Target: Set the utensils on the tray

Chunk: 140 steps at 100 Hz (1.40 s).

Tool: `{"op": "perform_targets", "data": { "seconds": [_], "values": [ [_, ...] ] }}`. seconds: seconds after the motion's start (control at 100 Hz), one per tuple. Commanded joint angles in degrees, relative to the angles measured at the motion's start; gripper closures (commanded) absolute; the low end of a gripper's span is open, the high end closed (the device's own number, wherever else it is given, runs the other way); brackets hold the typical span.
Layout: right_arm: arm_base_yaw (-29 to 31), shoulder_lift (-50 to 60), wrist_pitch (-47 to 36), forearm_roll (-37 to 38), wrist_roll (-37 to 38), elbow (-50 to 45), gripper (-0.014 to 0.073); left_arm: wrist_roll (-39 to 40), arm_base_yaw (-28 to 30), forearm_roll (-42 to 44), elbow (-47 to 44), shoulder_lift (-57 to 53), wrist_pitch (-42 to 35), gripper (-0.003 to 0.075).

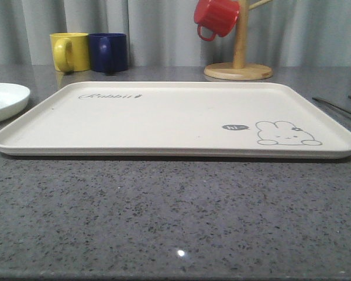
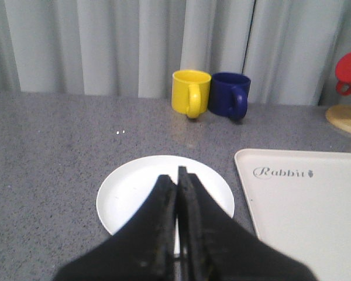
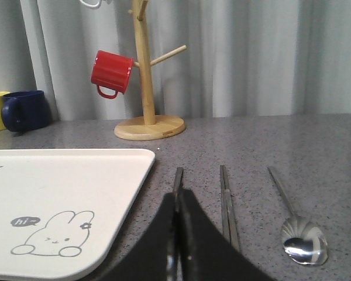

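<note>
The large flat rectangular cream tray (image 1: pixel 164 117) with a raised rim, a grey rabbit drawing and "Rabbit" script lies flat on the speckled grey stone surface (image 1: pixel 164 216). Nothing rests on the tray.

The round shallow white plate (image 2: pixel 134 187) lies on the surface just beside the tray's left edge, apart from it. The left gripper (image 2: pixel 177 175) hangs over the plate with its black fingers (image 2: pixel 164 205) pressed together, holding nothing.

To the right of the tray, on the surface, lie three utensils side by side: a slim silver metal fork (image 3: pixel 178 178), partly hidden behind the right gripper (image 3: pixel 177 202); a pair of flat metal chopsticks (image 3: pixel 226 202); and a shiny metal spoon (image 3: pixel 295 225) with its bowl toward the robot. The right gripper's fingers (image 3: pixel 190 234) are closed against each other above the fork's handle; whether they touch the fork cannot be told.

Behind the tray stand a yellow mug (image 1: pixel 69 51) and a dark blue mug (image 1: pixel 108 52), touching. A red mug (image 1: pixel 216 17) hangs from a wooden mug stand (image 1: pixel 238 64) with a round base.
</note>
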<state>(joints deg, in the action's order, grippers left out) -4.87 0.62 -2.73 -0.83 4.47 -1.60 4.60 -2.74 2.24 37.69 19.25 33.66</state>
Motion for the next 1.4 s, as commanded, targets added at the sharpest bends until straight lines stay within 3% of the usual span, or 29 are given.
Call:
{"op": "perform_targets", "data": {
  "seconds": [0.0, 0.22, 0.69, 0.79, 0.91, 1.01, 1.21, 1.39],
  "values": [
    [0.3, 1.3, -4.6, 0.0, -0.5, 1.0, 0.0662, 0.4, 0.1, 0.7, 7.3, 6.5, 3.4, 0.0738],
    [0.3, 1.3, -4.6, 0.0, -0.5, 1.0, 0.0662, 0.4, 0.1, 0.9, 16.8, 17.4, 15.7, 0.0738],
    [0.3, 1.3, -4.6, 0.0, -0.5, 1.0, 0.0662, 0.4, 0.1, 0.9, 17.1, 22.5, 16.7, 0.0726],
    [0.3, 1.3, -4.6, 0.0, -0.5, 1.0, 0.0662, 0.0, 0.1, 0.9, 17.1, 22.5, 18.5, 0.0625],
    [0.3, 1.3, -4.6, 0.0, -0.5, 1.0, 0.0662, -0.5, 0.1, 0.9, 17.1, 22.5, 19.2, 0.0377],
    [0.3, 1.3, -4.6, 0.0, -0.5, 1.0, 0.0662, -0.5, 0.1, 0.9, 17.1, 22.5, 18.7, 0.0244],
    [0.3, 1.3, -4.6, 0.0, -0.5, 1.0, 0.0662, -0.5, 0.1, 0.6, 17.3, 23.8, 16.7, 0.0235],
    [0.3, 1.3, -4.6, 0.0, -0.5, 1.0, 0.0662, -0.5, 0.1, 0.8, 20.9, 32.1, 14.3, 0.0235]
  ]
}}
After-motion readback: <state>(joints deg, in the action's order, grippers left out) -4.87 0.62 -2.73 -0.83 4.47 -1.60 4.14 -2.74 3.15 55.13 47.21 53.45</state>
